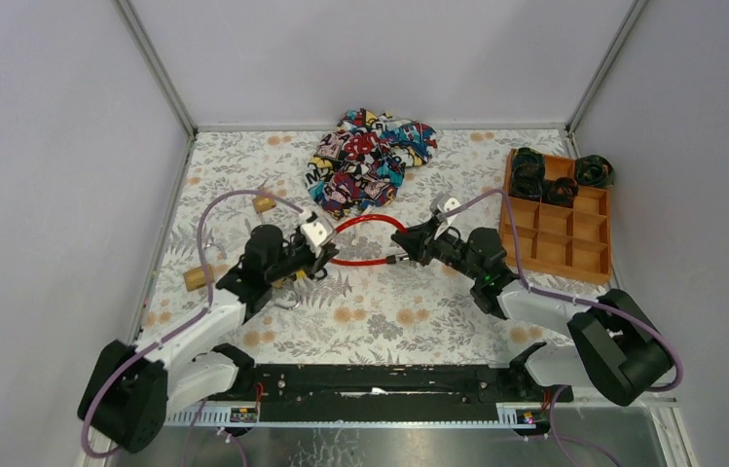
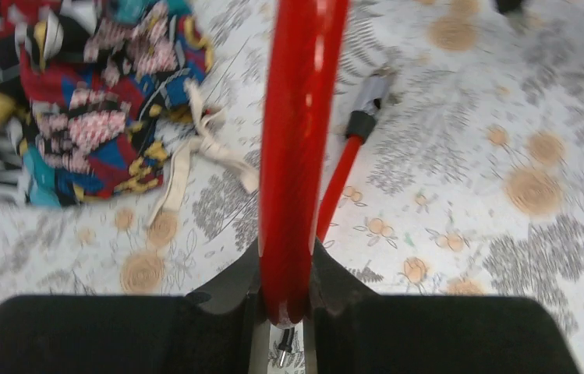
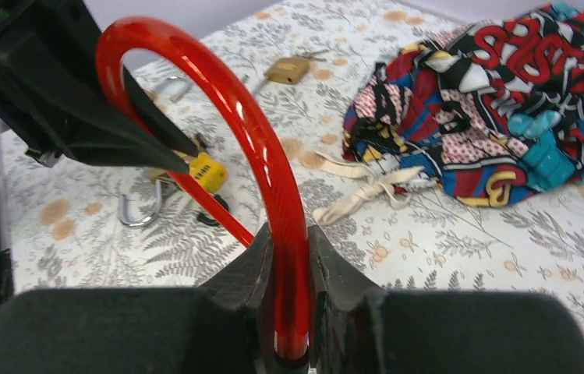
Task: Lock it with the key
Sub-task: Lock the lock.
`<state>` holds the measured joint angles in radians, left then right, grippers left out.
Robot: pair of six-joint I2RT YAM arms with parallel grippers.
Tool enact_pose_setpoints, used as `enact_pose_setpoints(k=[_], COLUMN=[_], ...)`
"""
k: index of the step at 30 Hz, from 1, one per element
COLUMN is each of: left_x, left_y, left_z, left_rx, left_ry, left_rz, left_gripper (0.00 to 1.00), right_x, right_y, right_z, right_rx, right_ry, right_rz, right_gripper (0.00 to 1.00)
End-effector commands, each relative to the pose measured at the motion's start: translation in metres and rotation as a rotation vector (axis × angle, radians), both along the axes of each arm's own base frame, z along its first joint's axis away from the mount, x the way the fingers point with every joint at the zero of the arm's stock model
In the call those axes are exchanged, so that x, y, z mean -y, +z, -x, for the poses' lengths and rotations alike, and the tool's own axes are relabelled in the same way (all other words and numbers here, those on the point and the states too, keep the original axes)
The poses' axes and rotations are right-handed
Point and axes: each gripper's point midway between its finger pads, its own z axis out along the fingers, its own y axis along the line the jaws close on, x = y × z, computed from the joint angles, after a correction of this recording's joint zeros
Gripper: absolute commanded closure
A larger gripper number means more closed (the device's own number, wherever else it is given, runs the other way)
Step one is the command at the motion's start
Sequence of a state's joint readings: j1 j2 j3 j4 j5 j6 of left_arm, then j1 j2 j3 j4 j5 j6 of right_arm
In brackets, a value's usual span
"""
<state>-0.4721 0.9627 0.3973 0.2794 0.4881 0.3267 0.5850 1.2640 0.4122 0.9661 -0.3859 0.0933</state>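
A red cable lock [image 1: 370, 222] arches between my two grippers over the floral table. My left gripper [image 2: 284, 265] is shut on the thick red cable [image 2: 296, 117], which rises straight away from its jaws. In the overhead view it [image 1: 326, 243] sits at the loop's left end. My right gripper [image 3: 288, 241] is shut on the cable [image 3: 234, 101] just above a black collar, at the loop's right end [image 1: 401, 255]. A thinner red strand ends in a black collar and a metal tip [image 2: 366, 105] on the table. A yellow block [image 3: 209, 170] lies beyond the left fingers. No key is clearly visible.
A bundle of patterned cloth [image 1: 370, 156] with a beige strap [image 3: 366, 191] lies behind the cable. Brass padlocks [image 1: 263, 202] [image 1: 195, 279] and a silver shackle [image 3: 139, 210] lie on the left. An orange divided tray [image 1: 560, 255] holding dark rolls stands at the right.
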Motion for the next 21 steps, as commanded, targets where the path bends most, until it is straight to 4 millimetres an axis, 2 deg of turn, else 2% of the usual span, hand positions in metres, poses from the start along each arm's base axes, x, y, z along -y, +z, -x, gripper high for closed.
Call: enact_pose_setpoints(k=[1, 5, 10, 16, 21], left_x=[-0.007, -0.003, -0.007, -0.01, -0.01], left_y=[0.013, 0.013, -0.008, -0.01, -0.01], left_z=[-0.046, -0.038, -0.027, -0.029, -0.033], left_rx=[-0.243, -0.251, -0.311, -0.293, -0.259], left_ry=[0.341, 0.306, 0.298, 0.29, 0.237], left_rz=[0.138, 0.177, 0.137, 0.109, 0.04], left_gripper=[1.0, 1.0, 1.0, 1.0, 1.0], right_x=[0.007, 0.005, -0.007, -0.021, -0.013], right_y=[0.029, 0.039, 0.033, 0.003, -0.023], right_z=[-0.03, -0.047, -0.058, -0.075, -0.087], right_rx=[0.114, 0.17, 0.23, 0.239, 0.254], right_ry=[-0.11, -0.114, -0.06, -0.037, -0.102], right_rz=[-0.084, -0.156, -0.204, -0.182, -0.103], right_gripper=[1.0, 1.0, 1.0, 1.0, 1.0])
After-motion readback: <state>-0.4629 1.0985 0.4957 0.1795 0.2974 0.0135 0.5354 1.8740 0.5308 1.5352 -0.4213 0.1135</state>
